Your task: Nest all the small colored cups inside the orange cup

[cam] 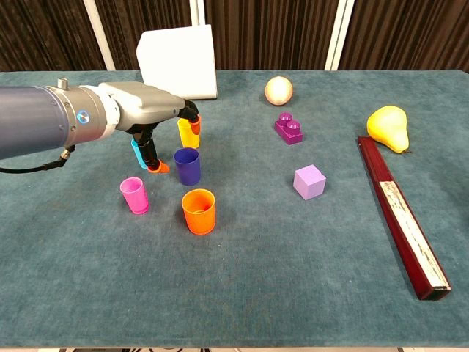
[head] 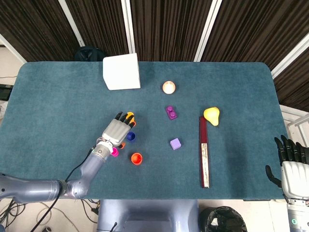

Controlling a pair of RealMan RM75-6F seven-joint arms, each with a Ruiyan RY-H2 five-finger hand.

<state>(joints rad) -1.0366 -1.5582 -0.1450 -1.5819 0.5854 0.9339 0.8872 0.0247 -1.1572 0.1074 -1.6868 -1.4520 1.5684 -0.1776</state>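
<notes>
Left hand [cam: 146, 110] fingers spread, empty, over cyan cup [cam: 138, 152], just behind orange cup [cam: 198, 211]; right hand [head: 291, 164] fingers apart.

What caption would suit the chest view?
Left hand reaching over a blue cup among small colored cups near the orange cup.

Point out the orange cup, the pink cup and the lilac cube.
orange cup [cam: 198, 211], chest view, front wall.
pink cup [cam: 135, 196], chest view, side wall.
lilac cube [cam: 309, 181], chest view, top face.
</notes>
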